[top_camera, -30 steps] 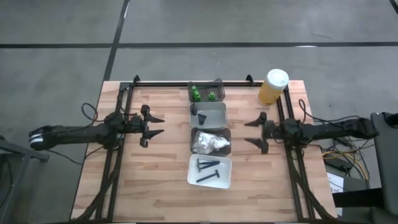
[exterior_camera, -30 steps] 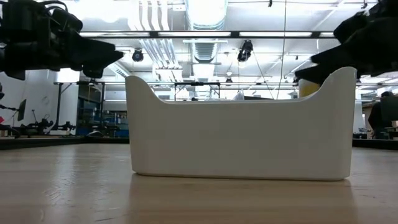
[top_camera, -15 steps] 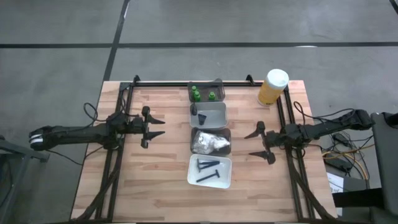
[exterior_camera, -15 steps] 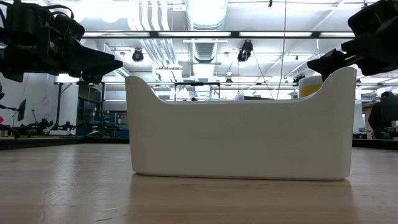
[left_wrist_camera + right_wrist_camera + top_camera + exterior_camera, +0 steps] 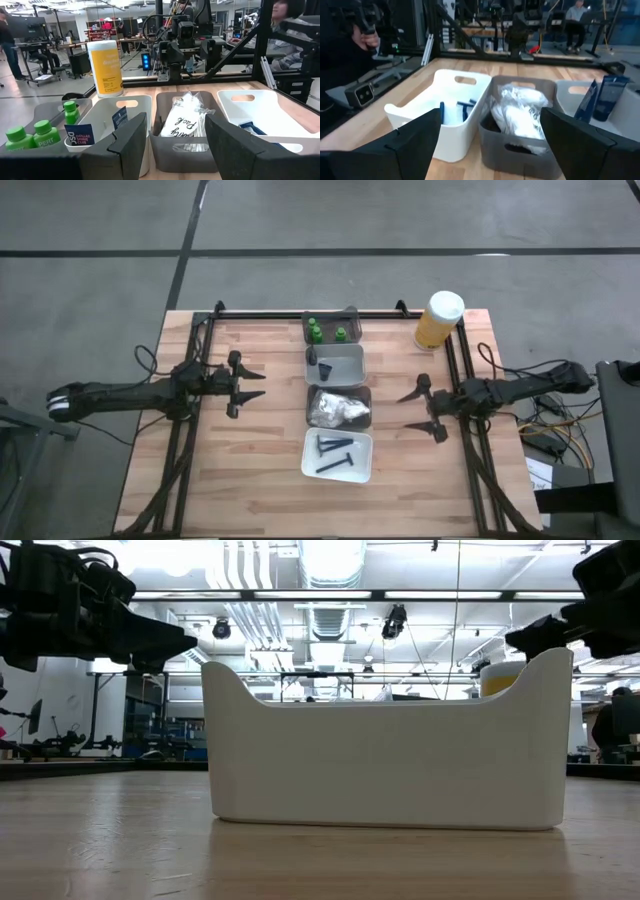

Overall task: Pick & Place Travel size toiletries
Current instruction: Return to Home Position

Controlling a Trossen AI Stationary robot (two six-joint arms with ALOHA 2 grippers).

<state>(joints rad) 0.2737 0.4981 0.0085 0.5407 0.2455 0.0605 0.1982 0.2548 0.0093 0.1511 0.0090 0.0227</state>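
Observation:
Four trays stand in a column down the table's middle. The far dark tray [image 5: 330, 329] holds green bottles [image 5: 45, 132]. The light grey tray [image 5: 336, 366] holds small dark tubes [image 5: 79, 135]. A dark grey tray [image 5: 339, 408] holds white crinkly packets [image 5: 184, 121]. The near white tray [image 5: 337, 456] holds dark razor sticks [image 5: 463, 107]. My left gripper [image 5: 262, 381] hovers open left of the column, level, with nothing between its fingers. My right gripper [image 5: 403, 412] hovers open right of the column, facing the packet tray, also with nothing between its fingers.
A big yellow white-capped container [image 5: 438, 320] stands at the far right corner. Dark rails [image 5: 300, 313] run along the table's far edge and both sides. The near white tray's wall [image 5: 390, 760] fills the low view. People sit in the room beyond.
My right gripper has swung toward the table's near edge, from beside the light grey tray to beside the packet tray, turning slightly as it went. It has stayed open. The left gripper and all the trays have kept still.

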